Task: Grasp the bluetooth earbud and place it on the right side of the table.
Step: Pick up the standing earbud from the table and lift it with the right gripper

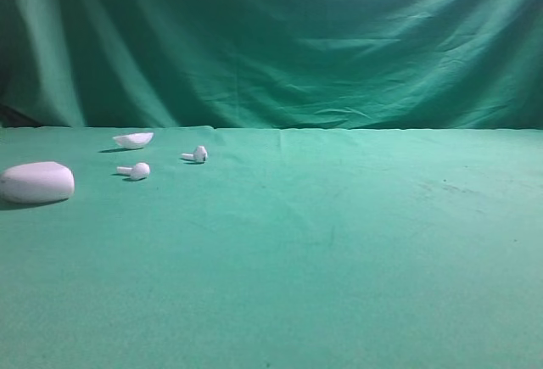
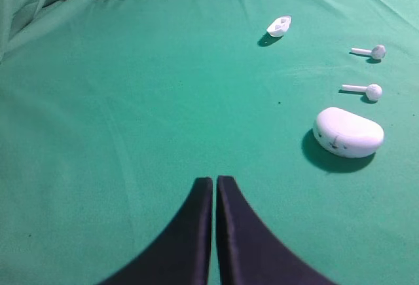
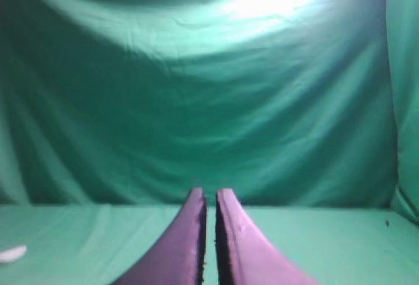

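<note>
Two small white bluetooth earbuds lie on the green table [image 1: 339, 242] at the far left, one [image 1: 136, 170] nearer the front and one [image 1: 197, 155] further right. The left wrist view shows them too, the first earbud [image 2: 373, 92] and the second earbud [image 2: 376, 52], far to the right of my left gripper [image 2: 215, 179]. That gripper is shut with nothing between its dark fingers and hovers over bare cloth. My right gripper [image 3: 211, 192] is also shut and empty, pointing at the backdrop. Neither gripper shows in the exterior view.
A white oval case [image 1: 36, 182] sits at the left edge, just left of the earbuds; it shows as the white case [image 2: 347, 132] in the left wrist view. A white half-shell lid [image 1: 134, 139] lies behind them, seen also as the lid [image 2: 279, 26]. A green backdrop [image 1: 280, 38] hangs behind.
</note>
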Available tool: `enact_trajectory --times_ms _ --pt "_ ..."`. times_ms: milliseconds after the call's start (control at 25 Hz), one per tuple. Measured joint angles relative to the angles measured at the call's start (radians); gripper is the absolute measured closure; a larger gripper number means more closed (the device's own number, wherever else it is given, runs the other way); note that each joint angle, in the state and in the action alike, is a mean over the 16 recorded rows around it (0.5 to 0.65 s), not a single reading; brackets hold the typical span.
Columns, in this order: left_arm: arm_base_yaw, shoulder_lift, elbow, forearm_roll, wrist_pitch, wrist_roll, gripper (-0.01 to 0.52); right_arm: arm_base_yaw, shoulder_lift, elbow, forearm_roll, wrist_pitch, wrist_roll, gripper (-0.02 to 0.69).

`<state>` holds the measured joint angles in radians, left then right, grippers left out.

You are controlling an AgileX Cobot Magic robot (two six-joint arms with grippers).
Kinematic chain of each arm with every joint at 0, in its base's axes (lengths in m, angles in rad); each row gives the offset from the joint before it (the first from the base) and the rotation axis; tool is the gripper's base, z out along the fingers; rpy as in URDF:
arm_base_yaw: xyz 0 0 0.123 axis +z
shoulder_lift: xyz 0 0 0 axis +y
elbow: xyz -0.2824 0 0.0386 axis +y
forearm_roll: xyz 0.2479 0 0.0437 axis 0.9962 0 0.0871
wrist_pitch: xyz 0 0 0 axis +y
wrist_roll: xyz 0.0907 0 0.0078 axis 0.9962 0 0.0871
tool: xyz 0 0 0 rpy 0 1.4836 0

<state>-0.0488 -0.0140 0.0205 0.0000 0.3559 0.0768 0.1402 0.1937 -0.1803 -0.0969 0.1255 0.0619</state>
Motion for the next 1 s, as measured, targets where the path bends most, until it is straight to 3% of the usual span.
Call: enact_trajectory --times_ms 320,520,1000 --pt "0.0 0.0 0.0 0.0 0.0 0.0 0.514 0.004 0.407 -0.293 0.029 0.291 -0.043 0.603" --pt "0.0 0.0 0.0 0.0 0.0 0.0 0.514 0.041 0.674 -0.451 0.084 0.397 -0.109 0.603" --pt "0.0 0.0 0.0 0.0 0.0 0.0 0.514 0.273 1.253 -0.915 0.179 0.637 -0.301 0.603"
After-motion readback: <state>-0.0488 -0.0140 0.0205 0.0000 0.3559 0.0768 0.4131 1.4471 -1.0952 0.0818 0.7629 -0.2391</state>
